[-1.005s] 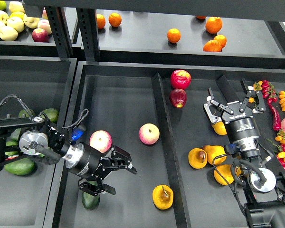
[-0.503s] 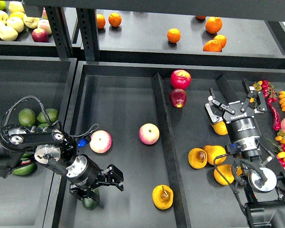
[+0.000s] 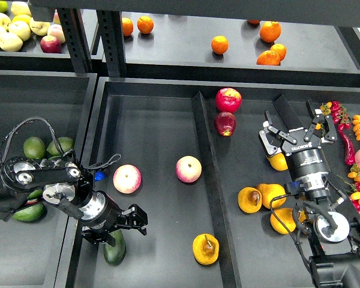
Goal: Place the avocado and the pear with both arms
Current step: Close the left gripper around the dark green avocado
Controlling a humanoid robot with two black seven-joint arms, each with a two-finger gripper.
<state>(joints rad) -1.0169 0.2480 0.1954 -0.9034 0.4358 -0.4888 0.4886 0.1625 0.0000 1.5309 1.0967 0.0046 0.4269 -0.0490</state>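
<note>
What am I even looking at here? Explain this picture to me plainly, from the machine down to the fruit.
This is one picture taken from a humanoid robot's own head, looking forward and down at black fruit trays. The two black limbs are its arms, each ending in a claw.

The left claw hovers right over a dark green avocado lying in the middle tray. It looks open, and the fruit seems to rest on the tray rather than be held.

The right claw is spread open above a yellow pear, gripping nothing.

In the middle tray also lie two pink-yellow apples and a golden pear. The right tray holds two red apples and more pears. More avocados sit in the left tray, oranges on the shelf behind, and chillies at far right.
</note>
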